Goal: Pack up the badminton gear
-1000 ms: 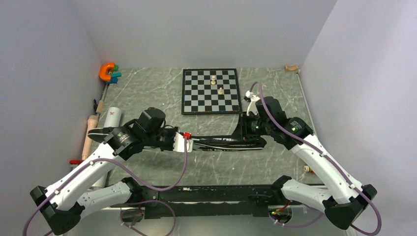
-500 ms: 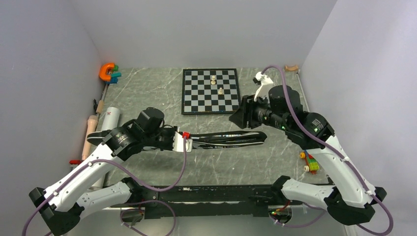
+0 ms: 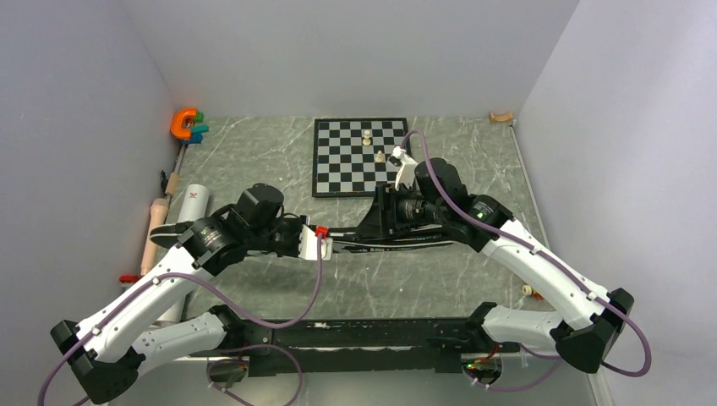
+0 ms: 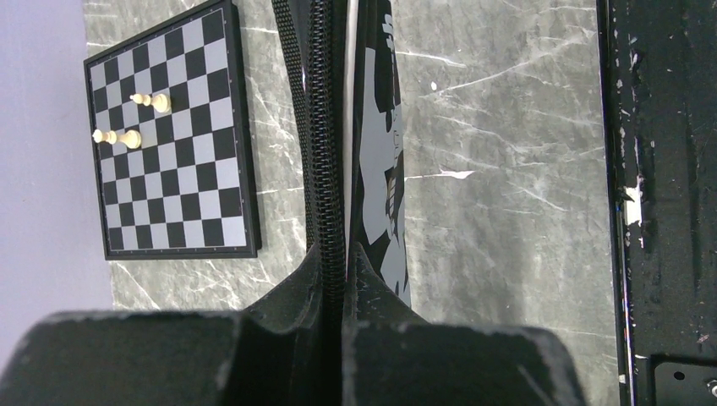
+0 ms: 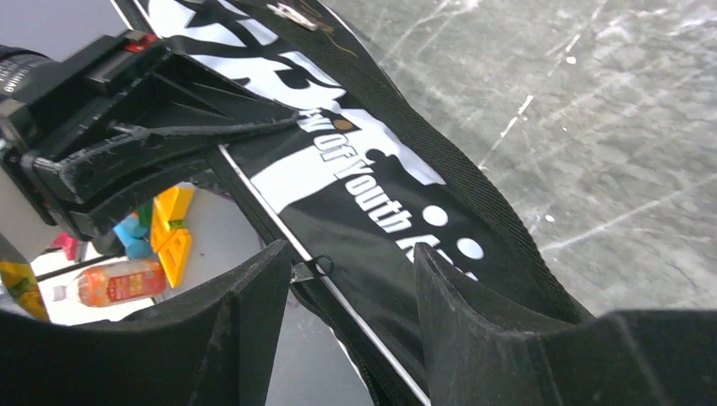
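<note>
The left gripper [image 4: 342, 283] is pinched tight on the zipped edge of the black racket bag [image 4: 376, 169], with the zipper [image 4: 322, 127] running straight out from between its fingers [image 4: 279, 338]; the right gripper [image 5: 338, 275] has its jaws standing apart with a clear gap, straddling the same bag's edge farther along; a small metal zipper pull [image 5: 317, 266] lies between its fingers [image 5: 245, 321], and neither pad plainly presses it; white lettering on the bag there reads "of Youth"; seen from above, the bag is a long dark strip stretched left to right between the two grippers, just in front of the near edge of the chessboard [image 3: 363, 157]; the left gripper meets it in front of the board's near left corner, the right gripper just in front of the board's near edge; pale chess pieces [image 3: 366, 135] stand on the board; a long white tube [image 3: 193, 203] lies well to the left of the chessboard, and a beige wooden rod [image 3: 155, 230] lies farther left again, on the grey marbled table [image 3: 270, 161].
</note>
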`<state>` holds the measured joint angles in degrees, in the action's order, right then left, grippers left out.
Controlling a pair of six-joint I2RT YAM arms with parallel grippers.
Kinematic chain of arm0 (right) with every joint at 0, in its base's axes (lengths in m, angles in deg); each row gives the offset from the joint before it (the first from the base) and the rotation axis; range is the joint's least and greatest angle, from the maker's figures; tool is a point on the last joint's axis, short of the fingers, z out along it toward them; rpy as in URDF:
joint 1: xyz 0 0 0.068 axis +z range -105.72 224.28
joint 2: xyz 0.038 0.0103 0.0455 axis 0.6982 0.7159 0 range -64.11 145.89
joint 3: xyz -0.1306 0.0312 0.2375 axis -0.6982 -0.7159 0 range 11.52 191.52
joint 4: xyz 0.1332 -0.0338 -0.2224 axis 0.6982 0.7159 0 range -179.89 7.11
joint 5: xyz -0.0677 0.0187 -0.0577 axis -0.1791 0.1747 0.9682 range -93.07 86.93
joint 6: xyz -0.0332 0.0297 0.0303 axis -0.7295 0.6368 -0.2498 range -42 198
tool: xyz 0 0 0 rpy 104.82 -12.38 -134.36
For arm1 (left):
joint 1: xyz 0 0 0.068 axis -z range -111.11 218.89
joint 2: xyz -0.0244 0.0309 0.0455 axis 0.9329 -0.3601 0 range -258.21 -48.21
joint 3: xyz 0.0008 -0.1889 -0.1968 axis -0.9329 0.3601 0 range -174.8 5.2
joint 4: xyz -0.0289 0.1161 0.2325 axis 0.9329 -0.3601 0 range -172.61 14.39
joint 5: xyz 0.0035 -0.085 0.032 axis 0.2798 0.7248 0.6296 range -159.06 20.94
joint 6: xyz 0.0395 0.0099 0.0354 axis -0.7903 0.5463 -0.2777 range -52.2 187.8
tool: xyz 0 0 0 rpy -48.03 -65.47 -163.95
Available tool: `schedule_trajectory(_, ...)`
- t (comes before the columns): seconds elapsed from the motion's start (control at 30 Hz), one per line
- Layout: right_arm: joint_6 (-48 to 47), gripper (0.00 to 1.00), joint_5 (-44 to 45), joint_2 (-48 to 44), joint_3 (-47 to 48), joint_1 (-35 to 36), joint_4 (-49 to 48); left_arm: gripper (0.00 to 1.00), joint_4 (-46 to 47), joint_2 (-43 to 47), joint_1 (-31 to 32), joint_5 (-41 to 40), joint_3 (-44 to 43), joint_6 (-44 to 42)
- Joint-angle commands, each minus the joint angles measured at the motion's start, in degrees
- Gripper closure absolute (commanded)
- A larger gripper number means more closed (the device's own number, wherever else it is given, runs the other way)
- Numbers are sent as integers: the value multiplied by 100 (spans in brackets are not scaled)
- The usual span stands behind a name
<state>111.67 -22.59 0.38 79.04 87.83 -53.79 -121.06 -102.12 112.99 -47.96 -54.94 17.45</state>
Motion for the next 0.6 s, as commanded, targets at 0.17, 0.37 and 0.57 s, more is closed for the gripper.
schedule_trajectory(0.17, 596, 46, -618, -233, -431, 22, -1130, 100, 528, 138, 35, -27, -290, -220)
schedule_trajectory(0.37, 828, 56, -684, -351, -684, 20, -1342, 100, 507, 170, 36, -45, -274, -226)
schedule_trajectory(0.57, 879, 68, -634, -430, -687, 15, -1356, 100, 489, 231, 25, -58, -197, -251)
